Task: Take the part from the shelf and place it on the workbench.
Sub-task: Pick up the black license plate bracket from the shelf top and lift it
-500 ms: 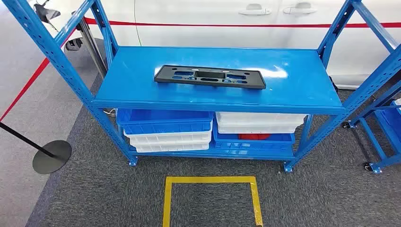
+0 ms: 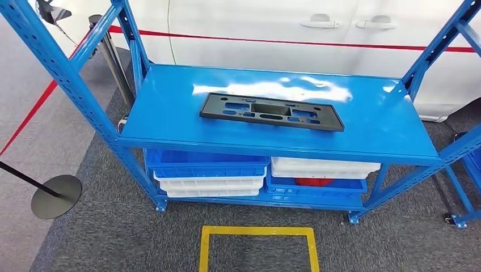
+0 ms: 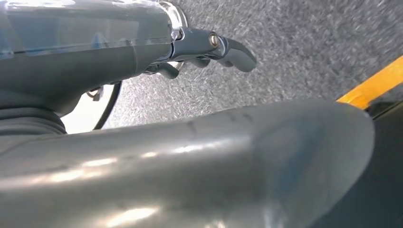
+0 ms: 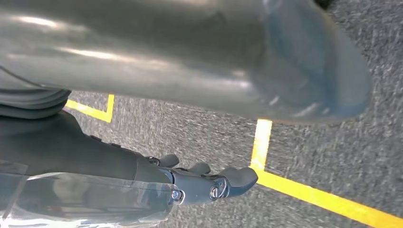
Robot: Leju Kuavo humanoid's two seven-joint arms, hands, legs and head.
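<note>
You are standing before the shelf (image 2: pixel 170 122); the part (image 2: pixel 271 111) is lying mid-shelf. Left robot hand (image 3: pixel 209 50) and right robot hand (image 4: pixel 209 183) are hanging empty, fingers loose: step closer, reaching for both ends.

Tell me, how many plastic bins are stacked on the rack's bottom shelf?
6 show. On the left, a blue bin sits atop two white bins. On the right, two white bins sit atop a blue bin. More may hide behind them.
</note>
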